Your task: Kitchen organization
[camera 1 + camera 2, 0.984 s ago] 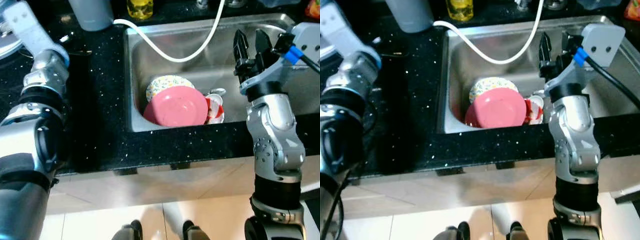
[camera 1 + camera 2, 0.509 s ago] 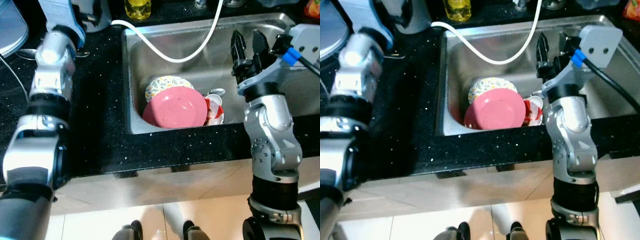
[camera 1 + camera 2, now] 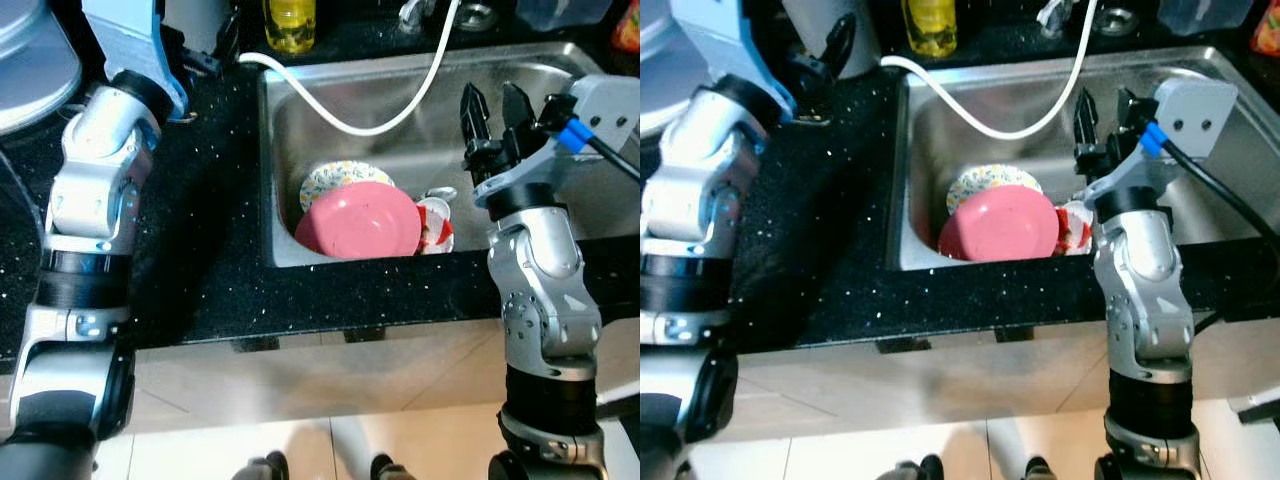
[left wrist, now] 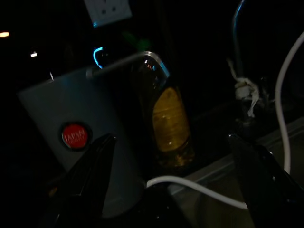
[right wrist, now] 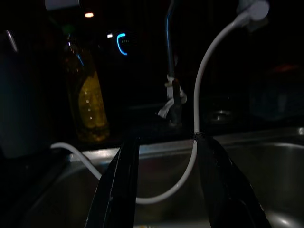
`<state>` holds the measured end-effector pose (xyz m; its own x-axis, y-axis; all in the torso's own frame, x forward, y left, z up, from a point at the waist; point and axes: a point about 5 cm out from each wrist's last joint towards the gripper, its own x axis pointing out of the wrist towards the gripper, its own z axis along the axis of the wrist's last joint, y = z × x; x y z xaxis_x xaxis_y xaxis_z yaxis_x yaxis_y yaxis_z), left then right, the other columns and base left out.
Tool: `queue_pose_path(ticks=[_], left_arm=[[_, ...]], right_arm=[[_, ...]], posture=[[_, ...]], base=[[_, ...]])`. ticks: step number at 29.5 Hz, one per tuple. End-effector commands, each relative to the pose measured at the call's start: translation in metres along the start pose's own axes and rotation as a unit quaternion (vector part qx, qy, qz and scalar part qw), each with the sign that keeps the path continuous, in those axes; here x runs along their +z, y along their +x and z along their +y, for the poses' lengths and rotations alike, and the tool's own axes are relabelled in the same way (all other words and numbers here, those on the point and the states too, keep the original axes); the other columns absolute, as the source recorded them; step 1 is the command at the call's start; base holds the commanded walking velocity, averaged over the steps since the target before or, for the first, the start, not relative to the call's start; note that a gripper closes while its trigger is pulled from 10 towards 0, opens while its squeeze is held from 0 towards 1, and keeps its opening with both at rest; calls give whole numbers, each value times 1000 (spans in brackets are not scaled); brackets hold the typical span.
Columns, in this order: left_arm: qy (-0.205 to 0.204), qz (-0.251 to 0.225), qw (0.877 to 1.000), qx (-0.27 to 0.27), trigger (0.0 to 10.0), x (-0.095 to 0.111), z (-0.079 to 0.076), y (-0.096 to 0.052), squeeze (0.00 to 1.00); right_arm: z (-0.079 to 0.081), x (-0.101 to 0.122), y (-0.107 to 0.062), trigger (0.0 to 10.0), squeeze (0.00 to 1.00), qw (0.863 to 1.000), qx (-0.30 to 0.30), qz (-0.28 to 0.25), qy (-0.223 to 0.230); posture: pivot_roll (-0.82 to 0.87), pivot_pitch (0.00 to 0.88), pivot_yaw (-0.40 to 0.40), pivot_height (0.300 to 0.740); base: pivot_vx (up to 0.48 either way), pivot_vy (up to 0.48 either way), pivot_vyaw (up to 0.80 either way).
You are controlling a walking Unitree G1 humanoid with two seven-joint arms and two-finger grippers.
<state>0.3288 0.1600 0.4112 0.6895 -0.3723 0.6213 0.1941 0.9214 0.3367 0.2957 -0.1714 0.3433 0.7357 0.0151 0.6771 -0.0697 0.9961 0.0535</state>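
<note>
Robot arms raised over a kitchen sink holding dirty dishes.

A pink plate [image 3: 362, 220] is lying in the steel sink [image 3: 560, 80], overlapping a floral plate [image 3: 335, 179] and touching a red-and-white cup [image 3: 436, 223]. The right gripper [image 3: 496, 103] is being held above the sink, fingers parted, nothing gripped. The left gripper [image 4: 173, 175] is being held wide open and empty over the black counter [image 3: 215, 250], facing a grey kettle [image 4: 83, 128] and yellow bottle [image 4: 167, 124]. A white hose [image 3: 350, 115] is draped into the sink.

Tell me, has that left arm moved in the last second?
Yes. The left gripper has swung up and to the right over the black counter, toward the grey jug behind the sink.
</note>
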Motion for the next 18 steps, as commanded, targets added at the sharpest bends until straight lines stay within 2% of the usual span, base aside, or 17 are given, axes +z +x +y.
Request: queue_pose_path(ticks=[1,3,7,9,10,12,13,15,18], left_arm=[[6,4,1000,-11,10000,2,-2,-3,0],[-9,18,1000,-24,10000,4,-11,-9,0],[-14,25,999,-33,10000,5,-15,-12,0],[-34,36,998,-50,10000,4,-25,-17,0],[-34,36,998,-50,10000,4,-25,-17,0],[-60,49,995,-57,10000,-1,-33,-22,0],[-60,49,995,-57,10000,-1,-33,-22,0],[-80,71,993,-57,10000,-12,-40,-29,0],[-72,87,992,-56,10000,-23,-44,-36,0]], right_arm=[[-2,3,-4,10000,0,1000,-4,-12,-3],[-3,3,-4,10000,0,1000,-6,-14,-12],[-4,2,-4,10000,0,1000,-6,-14,-17],[-6,0,-7,10000,0,1000,-8,-10,-26],[-6,0,-7,10000,0,1000,-8,-10,-26],[-8,-5,-10,10000,0,1000,-13,0,-28],[-8,-5,-10,10000,0,1000,-13,0,-28],[-10,-10,-13,10000,0,999,-16,10,-32],[-11,-15,-16,10000,0,999,-18,18,-36]], posture=[[-53,210,124,740],[-51,196,122,740],[-50,191,123,740],[-49,178,119,740],[-49,178,119,740],[-53,172,118,740],[-53,172,118,740],[-60,165,113,740],[-65,161,111,740]], base=[[0,0,0],[0,0,0],[0,0,0],[0,0,0],[0,0,0],[0,0,0],[0,0,0],[0,0,0],[0,0,0]])
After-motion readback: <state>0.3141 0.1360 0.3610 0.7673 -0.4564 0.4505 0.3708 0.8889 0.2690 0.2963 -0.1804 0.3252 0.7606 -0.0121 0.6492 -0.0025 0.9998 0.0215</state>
